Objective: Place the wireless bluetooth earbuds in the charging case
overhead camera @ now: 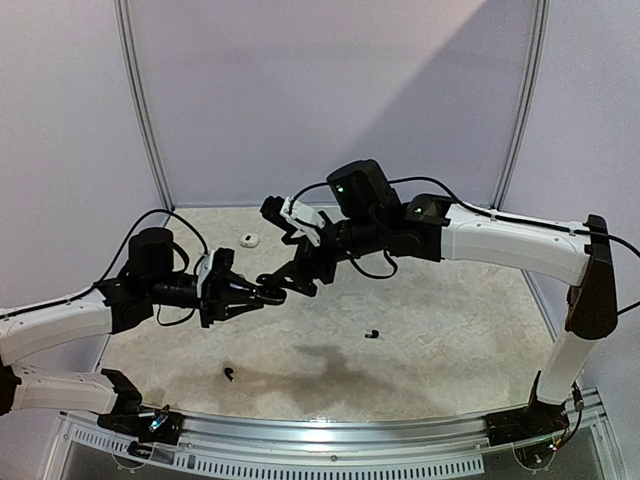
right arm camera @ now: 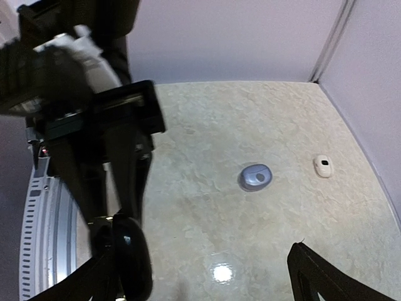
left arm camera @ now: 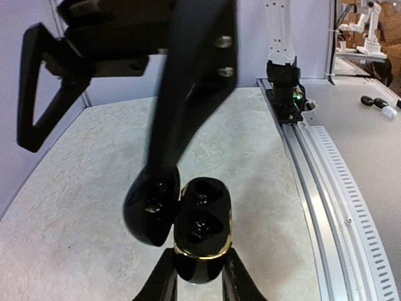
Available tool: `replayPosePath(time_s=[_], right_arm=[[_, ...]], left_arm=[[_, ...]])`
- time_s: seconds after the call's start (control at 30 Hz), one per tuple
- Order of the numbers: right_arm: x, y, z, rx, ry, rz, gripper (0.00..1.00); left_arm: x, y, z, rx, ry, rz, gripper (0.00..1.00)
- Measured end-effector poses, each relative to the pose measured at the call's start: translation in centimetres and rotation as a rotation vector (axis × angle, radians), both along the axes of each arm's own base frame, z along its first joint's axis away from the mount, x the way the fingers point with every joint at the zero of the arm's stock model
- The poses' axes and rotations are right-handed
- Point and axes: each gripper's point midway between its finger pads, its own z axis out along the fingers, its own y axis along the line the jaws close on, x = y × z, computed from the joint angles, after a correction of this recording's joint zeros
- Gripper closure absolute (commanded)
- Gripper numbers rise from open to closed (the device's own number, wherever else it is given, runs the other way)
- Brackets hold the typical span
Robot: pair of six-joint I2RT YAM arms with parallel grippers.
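Left wrist view: my left gripper (left arm camera: 199,279) clasped the open charging case (left arm camera: 202,219), seemingly empty; my right gripper (overhead camera: 292,282) gaped; black earbuds (overhead camera: 372,334) lay loose on the worktop (overhead camera: 450,330).

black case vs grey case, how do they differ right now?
The black case is open, with its lid swung aside and its wells showing; the grey case looks shut. The black case is pinched in the left claw and held above the table; the grey case lies loose on the table. The black case has a gold rim; the grey case is plain bluish-grey. Both are small, rounded pods.
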Motion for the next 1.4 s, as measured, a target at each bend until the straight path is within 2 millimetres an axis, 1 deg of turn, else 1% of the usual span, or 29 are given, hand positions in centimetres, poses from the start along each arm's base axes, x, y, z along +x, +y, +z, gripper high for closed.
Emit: replayPosePath(time_s=[0.1, 0.3, 0.5, 0.53, 0.6, 0.67, 0.73, 0.77, 0.83, 0.87, 0.93, 0.97, 1.0, 1.03, 1.07, 1.13, 1.23, 1.3, 1.33, 1.4], right_arm=[[0.9, -0.4, 0.0, -0.003, 0.000, -0.032, 0.05], [0.9, -0.4, -0.2, -0.008, 0.011, -0.041, 0.05], [1.1, -0.4, 0.2, 0.011, 0.047, -0.054, 0.02], [1.3, -0.4, 0.7, 0.027, 0.063, -0.058, 0.01], [2.2, -0.5, 2.3, 0.080, 0.093, -0.076, 0.01], [3.4, -0.7, 4.5, 0.147, 0.124, -0.106, 0.01], [5.2, -1.4, 6.7, 0.224, 0.173, -0.164, 0.01], [5.9, -1.8, 7.3, 0.248, 0.195, -0.190, 0.01], [7.4, -3.0, 7.8, 0.282, 0.263, -0.265, 0.01], [8.0, -3.5, 7.7, 0.286, 0.293, -0.300, 0.01], [8.4, -4.0, 7.2, 0.277, 0.328, -0.336, 0.01], [8.3, -4.0, 6.6, 0.264, 0.337, -0.340, 0.01], [7.7, -4.0, 5.7, 0.237, 0.328, -0.330, 0.01], [6.8, -3.7, 4.7, 0.207, 0.314, -0.307, 0.01], [5.5, -3.3, 3.6, 0.172, 0.296, -0.272, 0.01], [1.7, -1.9, 0.9, 0.090, 0.258, -0.154, 0.01], [-2.6, -0.7, -1.5, 0.014, 0.230, -0.014, 0.01], [-3.9, -0.3, -1.6, 0.006, 0.210, 0.046, 0.01], [-4.0, -0.2, -1.4, 0.007, 0.195, 0.061, 0.01], [-3.6, -0.2, -1.2, 0.008, 0.163, 0.072, 0.02]], left_arm=[[-0.6, -0.2, -0.1, 0.008, -0.023, -0.023, 1.00], [-0.5, -0.1, -0.1, 0.016, -0.033, -0.016, 1.00], [-0.3, -0.1, -0.2, -0.009, 0.050, 0.020, 1.00], [-0.3, -0.1, -0.4, -0.015, 0.077, 0.027, 1.00], [-0.3, -0.1, -1.0, -0.020, 0.129, 0.040, 1.00], [-0.2, 0.0, -1.8, -0.019, 0.177, 0.058, 1.00], [-0.2, 0.1, -2.2, -0.019, 0.211, 0.075, 1.00], [-0.1, 0.1, -2.3, -0.021, 0.218, 0.079, 1.00], [0.0, 0.0, -2.1, -0.029, 0.224, 0.089, 1.00], [0.1, 0.0, -2.0, -0.034, 0.228, 0.095, 1.00], [0.4, 0.0, -1.8, -0.044, 0.232, 0.108, 1.00], [0.4, 0.0, -1.7, -0.049, 0.236, 0.111, 1.00], [0.5, 0.0, -1.6, -0.054, 0.236, 0.114, 1.00], [0.5, 0.0, -1.5, -0.057, 0.238, 0.115, 1.00], [0.5, 0.0, -1.4, -0.062, 0.237, 0.115, 1.00], [0.5, 0.0, -1.2, -0.068, 0.232, 0.113, 1.00], [0.5, -0.1, -1.0, -0.073, 0.222, 0.105, 1.00], [0.4, -0.1, -1.0, -0.073, 0.217, 0.100, 1.00], [0.4, -0.1, -1.0, -0.073, 0.216, 0.098, 1.00], [0.3, -0.1, -1.0, -0.073, 0.213, 0.093, 1.00]])
